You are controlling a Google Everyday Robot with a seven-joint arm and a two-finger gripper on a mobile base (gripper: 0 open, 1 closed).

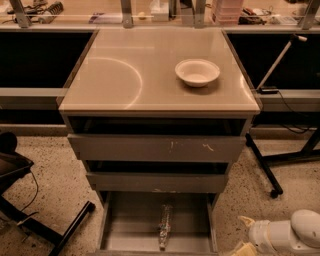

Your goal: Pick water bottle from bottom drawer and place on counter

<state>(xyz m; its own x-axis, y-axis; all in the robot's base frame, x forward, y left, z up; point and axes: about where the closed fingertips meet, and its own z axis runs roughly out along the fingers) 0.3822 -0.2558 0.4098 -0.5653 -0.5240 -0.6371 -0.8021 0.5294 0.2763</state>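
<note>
The water bottle (pixel 164 226) lies lengthwise on the smooth grey floor of the open bottom drawer (pixel 130 220), near its middle. The counter (pixel 125 75) is the glossy beige top of the grey cabinet, with a faint arc mark on its left half. My gripper (pixel 242 235) shows at the bottom right on a white arm, with pale fingertips, low beside the drawer's right side and apart from the bottle. It holds nothing that I can see.
A white round bowl (pixel 197 72) stands on the right half of the counter. Two upper grey drawers (pixel 155 148) stick out slightly. A cluttered shelf (pixel 150 12) runs behind. Black stand legs (pixel 265 170) are right, a black chair base (pixel 30 210) left.
</note>
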